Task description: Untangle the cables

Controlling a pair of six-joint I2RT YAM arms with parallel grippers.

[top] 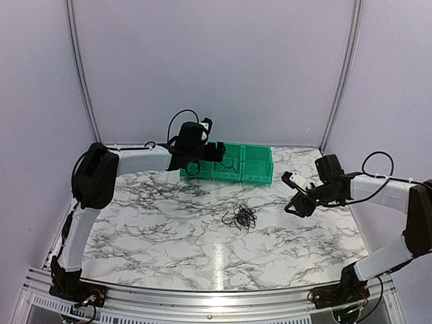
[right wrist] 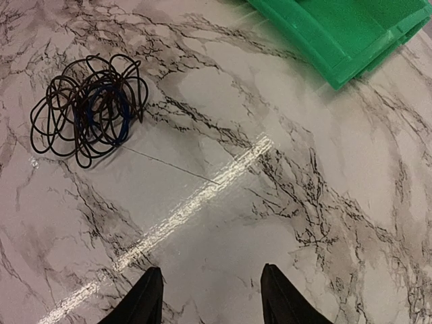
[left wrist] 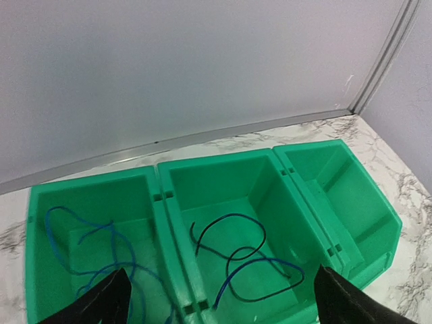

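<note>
The left gripper (top: 217, 151) (left wrist: 224, 300) hangs over the row of green bins (top: 251, 167) (left wrist: 160, 196), its jaws spread wide and holding nothing, with the two dark fingertips (left wrist: 101, 300) framing the left and middle compartments in the left wrist view. The right gripper (top: 292, 194) (right wrist: 211, 291) hovers above the tabletop (top: 162, 229) (right wrist: 317, 175), jaws likewise parted and touching nothing. The clump of cables (top: 239, 217) (right wrist: 84, 111), black loops knotted around a blue strand, lies near the middle of the tabletop, well apart from both grippers and from the bins, with bare marble on every side of it. A loose blue wire (left wrist: 101, 253) lies in the left compartment and a dark wire (left wrist: 236, 260) curls in the middle one. The bins stand in a row at the far edge of the tabletop, near the back wall (top: 216, 61).
</note>
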